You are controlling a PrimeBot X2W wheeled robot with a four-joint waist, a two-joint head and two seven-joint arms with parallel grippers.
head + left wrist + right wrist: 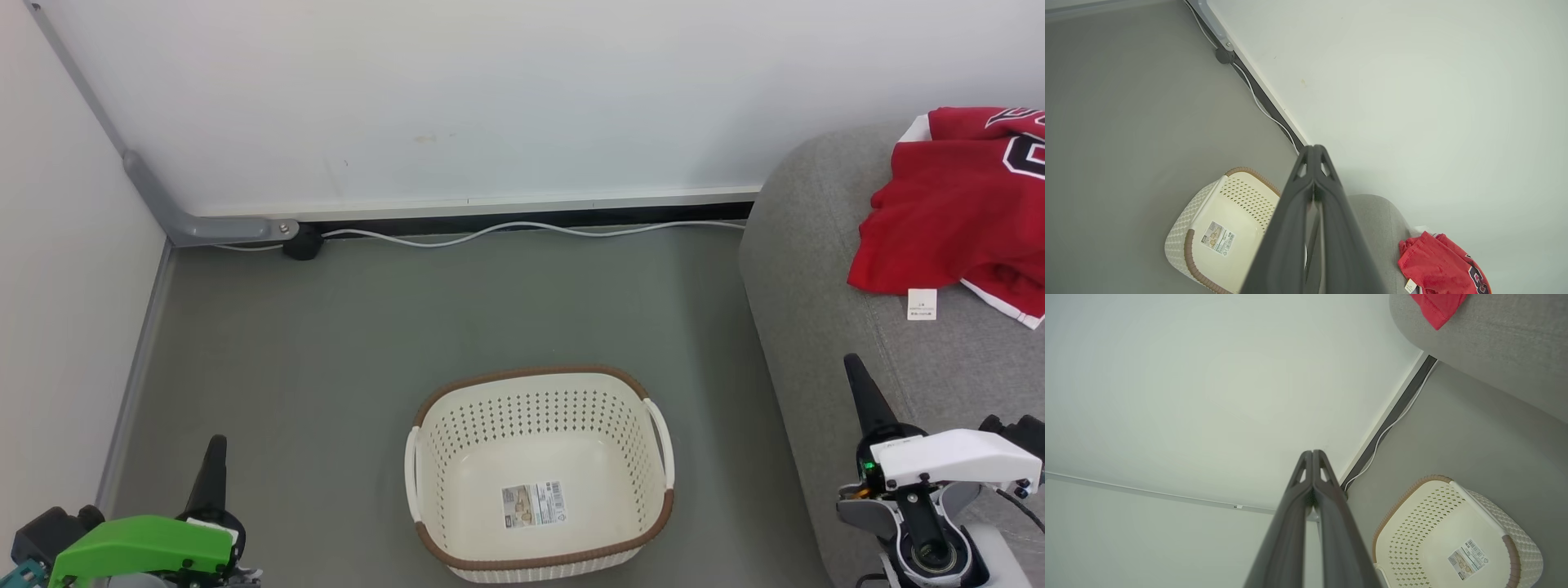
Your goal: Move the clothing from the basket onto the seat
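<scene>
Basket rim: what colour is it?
Brown, woven-look rim on the cream basket; clearest in the head view.

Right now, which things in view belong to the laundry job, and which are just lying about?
Job: grey sofa; red clothing, lying on it; basket, holding only its label.
Lying about: white cable along the wall; grey conduit in the corner.
</scene>
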